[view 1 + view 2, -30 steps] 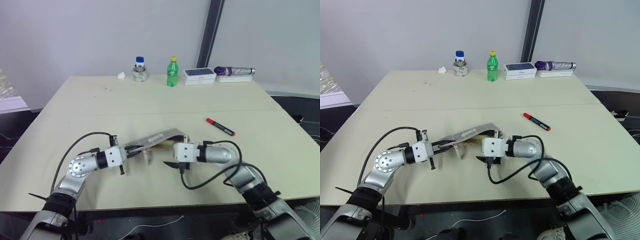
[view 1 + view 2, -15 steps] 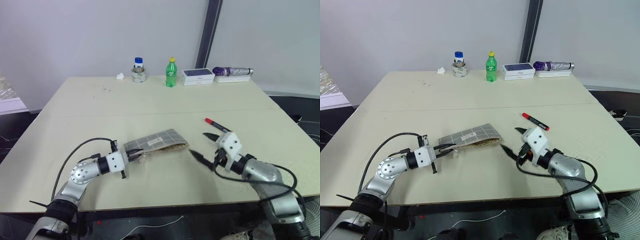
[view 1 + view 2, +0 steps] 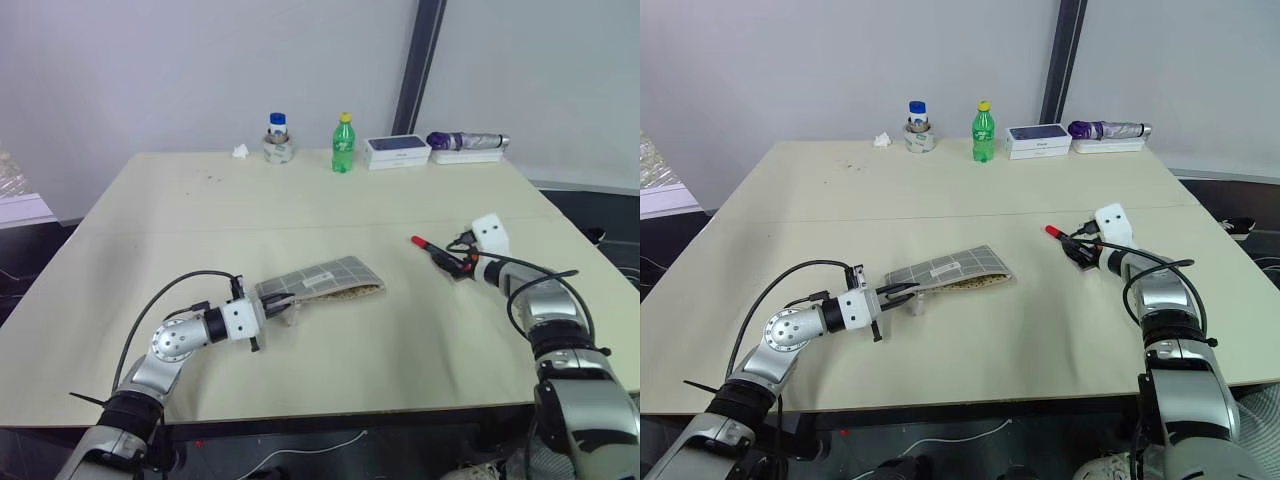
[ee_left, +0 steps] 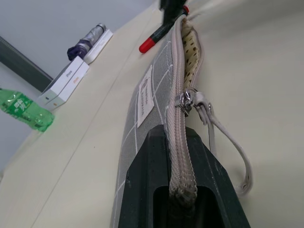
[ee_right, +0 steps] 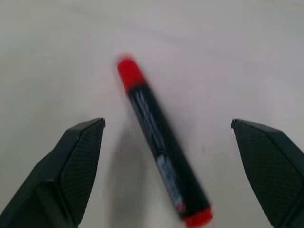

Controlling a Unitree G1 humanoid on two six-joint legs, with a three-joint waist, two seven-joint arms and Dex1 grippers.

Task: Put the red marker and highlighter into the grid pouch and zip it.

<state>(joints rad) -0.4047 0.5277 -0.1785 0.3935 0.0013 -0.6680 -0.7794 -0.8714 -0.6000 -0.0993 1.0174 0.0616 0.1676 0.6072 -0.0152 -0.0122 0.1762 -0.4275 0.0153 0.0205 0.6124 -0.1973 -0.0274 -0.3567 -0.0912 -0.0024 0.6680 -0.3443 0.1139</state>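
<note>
The grid pouch [image 3: 322,279] lies in the middle of the table, its mouth gaping toward me and showing a pale dotted lining [image 4: 192,43]. My left gripper [image 3: 264,307] is shut on the pouch's near end, pinching the zipper edge [image 4: 176,142]; the slider and pull cord [image 4: 185,102] sit just past the fingers. The red marker [image 5: 157,142] lies on the table to the right of the pouch, its red cap [image 3: 418,241] pointing left. My right gripper [image 3: 450,257] hovers over it, open, one finger [image 5: 76,164] on either side, not touching. The highlighter is hidden.
Along the far edge stand a jar with a blue lid [image 3: 278,139], a green bottle [image 3: 344,144], a white box [image 3: 397,151] and a purple folded umbrella [image 3: 468,141] on a white case. A crumpled tissue [image 3: 241,151] lies left of the jar.
My right arm left the pouch's mouth and swung right and away to the red marker, rolling as it went. The pouch sank from an arched lift to lying flatter.
</note>
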